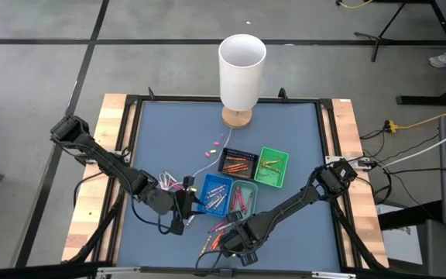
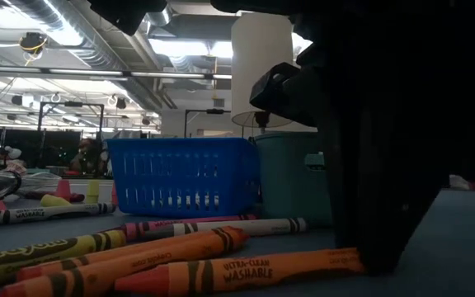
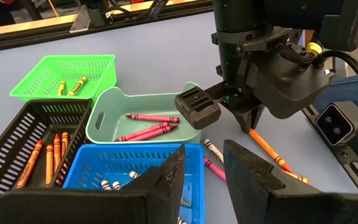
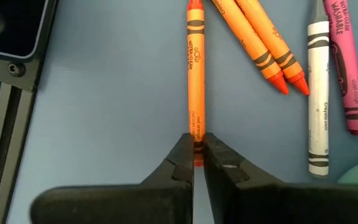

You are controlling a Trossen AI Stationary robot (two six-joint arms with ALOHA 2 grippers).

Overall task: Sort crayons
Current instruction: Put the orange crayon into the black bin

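High view: sort is partly done. The black tray (image 1: 237, 161), green tray (image 1: 272, 166), blue tray (image 1: 214, 193) and teal tray (image 1: 242, 199) each hold crayons. Loose crayons (image 1: 214, 144) lie mid-table and more lie near the right gripper (image 1: 231, 246) at the near edge.

Low view: several crayons lie on the mat in front; wrappers read "ULTRA-CLEAN WASHABLE" (image 2: 242, 275) and "WASHABLE".

Left wrist view: left gripper (image 3: 204, 177) hovers over the blue tray, fingers spread, empty. Reds in teal, oranges in black, yellows in green.

Right wrist view: right fingers pinch the end of an orange crayon (image 4: 195, 74) lying on the mat; its label reads "red orange".
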